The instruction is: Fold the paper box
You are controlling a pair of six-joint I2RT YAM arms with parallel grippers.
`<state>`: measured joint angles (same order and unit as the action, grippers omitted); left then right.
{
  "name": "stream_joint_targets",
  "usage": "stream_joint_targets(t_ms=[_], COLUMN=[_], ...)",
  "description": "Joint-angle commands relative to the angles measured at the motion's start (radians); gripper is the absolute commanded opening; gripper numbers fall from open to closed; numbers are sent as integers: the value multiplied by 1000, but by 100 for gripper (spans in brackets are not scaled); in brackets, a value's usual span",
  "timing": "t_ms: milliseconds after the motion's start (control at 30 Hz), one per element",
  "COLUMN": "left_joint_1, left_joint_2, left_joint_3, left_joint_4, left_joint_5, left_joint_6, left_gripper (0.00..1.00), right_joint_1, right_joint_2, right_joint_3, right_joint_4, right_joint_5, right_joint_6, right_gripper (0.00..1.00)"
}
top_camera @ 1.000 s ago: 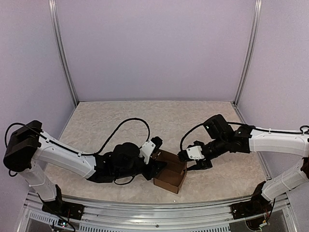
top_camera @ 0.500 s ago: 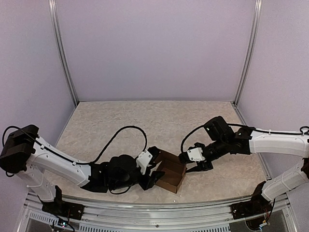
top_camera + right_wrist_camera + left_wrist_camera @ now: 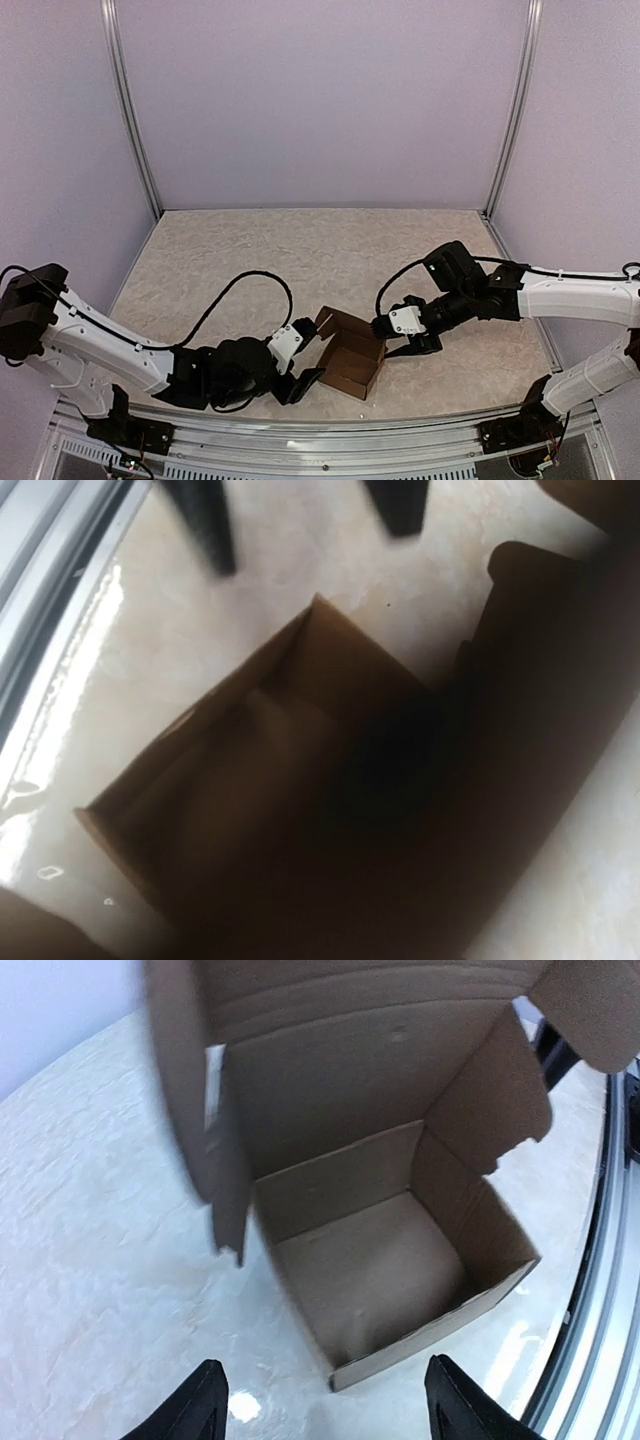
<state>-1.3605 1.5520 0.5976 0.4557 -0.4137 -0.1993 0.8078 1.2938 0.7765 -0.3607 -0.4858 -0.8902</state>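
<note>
A: Whereas the left fingers point(image 3: 303, 384) had been against the paper box point(image 3: 352, 366), they now stood spread and drawn back, clear of it. Box: middle of the bench's point(image 3: 250, 250) near edge, mouth open, flaps up.

B: Folding unfinished, then, I judged. Right fingers point(image 3: 408, 345)?

A: At its right wall. Gripping or merely touching: could not tell; their view was dark, blurred.
</note>
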Motion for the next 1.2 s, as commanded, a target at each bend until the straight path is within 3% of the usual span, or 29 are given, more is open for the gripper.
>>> stream_joint_targets(t_ms=[0, 267, 400, 633, 767, 1167], left_joint_1=[20, 140, 146, 133, 136, 105], left_joint_2=[-74, -7, 64, 119, 155, 217], left_joint_3=[-67, -10, 94, 217, 273, 271], left_joint_4=[-13, 138, 55, -122, -169, -199], left_joint_5=[-138, 37, 136, 203, 240, 204], left_joint_6=[34, 220, 268, 136, 55, -29], left_gripper=[68, 68, 62, 41, 34, 30], right_joint_1=[5, 6, 7, 6, 5, 5], right_joint_2=[-17, -5, -4, -13, -12, -40], right_joint_3=[1, 20, 18, 5, 1, -15], right_joint_4=[-16, -18, -4, 1, 2, -72], right_joint_5=[-24, -18, -17, -10, -18, -30], right_joint_6=[17, 26, 43, 33, 31, -36], right_gripper=[51, 52, 52, 53, 53, 55])
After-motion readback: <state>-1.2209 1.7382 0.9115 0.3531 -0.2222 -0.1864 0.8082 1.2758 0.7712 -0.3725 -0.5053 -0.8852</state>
